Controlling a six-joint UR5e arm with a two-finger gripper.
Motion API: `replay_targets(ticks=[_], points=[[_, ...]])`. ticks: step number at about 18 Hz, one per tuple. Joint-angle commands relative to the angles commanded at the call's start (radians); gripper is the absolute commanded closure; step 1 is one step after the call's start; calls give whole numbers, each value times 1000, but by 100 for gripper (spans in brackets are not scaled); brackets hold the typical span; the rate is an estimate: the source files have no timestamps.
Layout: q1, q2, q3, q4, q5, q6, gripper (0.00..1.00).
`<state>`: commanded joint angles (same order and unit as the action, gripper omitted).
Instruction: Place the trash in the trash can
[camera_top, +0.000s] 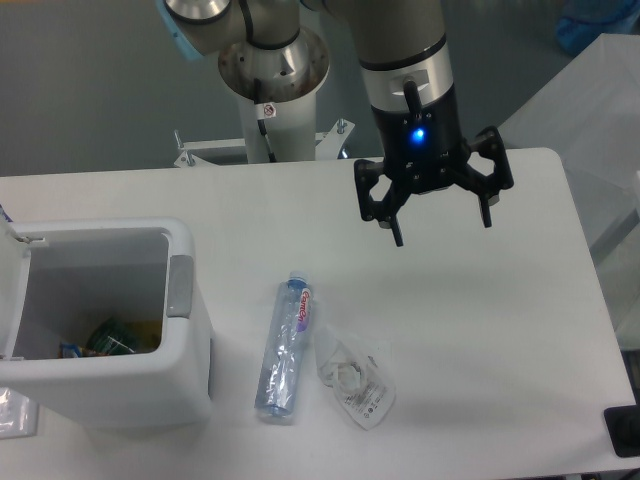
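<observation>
- Camera view puts the bottle (284, 350) lying flat at lower centre of the frame, its long axis near vertical in the picture, cap toward the top, base toward the bottom edge.
- Just right of it, close or touching, lies the crumpled wrapper (357, 385).
- Risks: a round, smooth bottle may roll or squirt out if pinched along its length; thin wrapper film may slip from the fingers, or get dragged along with the bottle.
- Left of both, the trash can (185, 330) stands lid up, some litter inside.
- At upper right of centre, the gripper (440, 228) hangs spread wide and empty above the table (500, 350).
</observation>
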<state>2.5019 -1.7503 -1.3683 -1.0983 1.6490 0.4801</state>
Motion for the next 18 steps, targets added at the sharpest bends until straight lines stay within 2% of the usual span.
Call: replay_targets(ticks=[9, 12, 16, 18], points=[[0, -8, -3, 3, -20, -8, 0], [5, -28, -11, 58, -25, -18, 0], [3, -38, -44, 70, -23, -21, 0], [6, -69, -44, 87, -25, -31, 0]])
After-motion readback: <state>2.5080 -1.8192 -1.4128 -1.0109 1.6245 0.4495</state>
